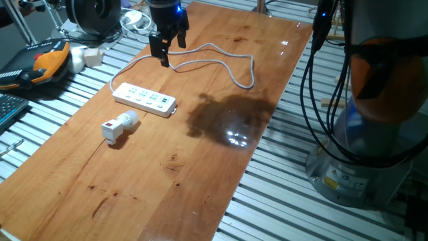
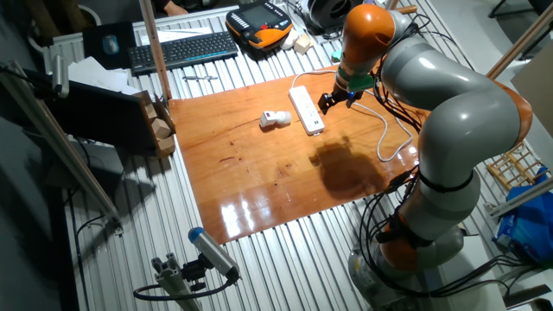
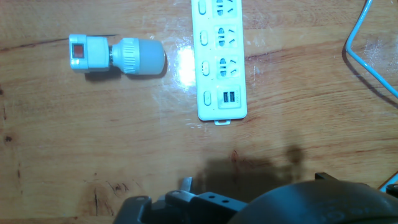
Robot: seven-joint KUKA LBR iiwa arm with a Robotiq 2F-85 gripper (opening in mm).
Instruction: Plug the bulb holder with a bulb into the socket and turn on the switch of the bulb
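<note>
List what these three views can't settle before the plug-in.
- Socket: far end cut off by the hand view's top edge.
- Bulb holder prongs: not visible in any view.
- Switch position: too small to read.
- Cable far end: hidden behind the gripper.

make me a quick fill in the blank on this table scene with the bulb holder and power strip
1. The bulb holder lies on its ____ on the table.
2. The switch on its square face is ____ in colour.
3. The gripper hangs above the table holding ____.
4. The socket has a long white ____ trailing from it.

Missing words: side; red; nothing; cable
</note>
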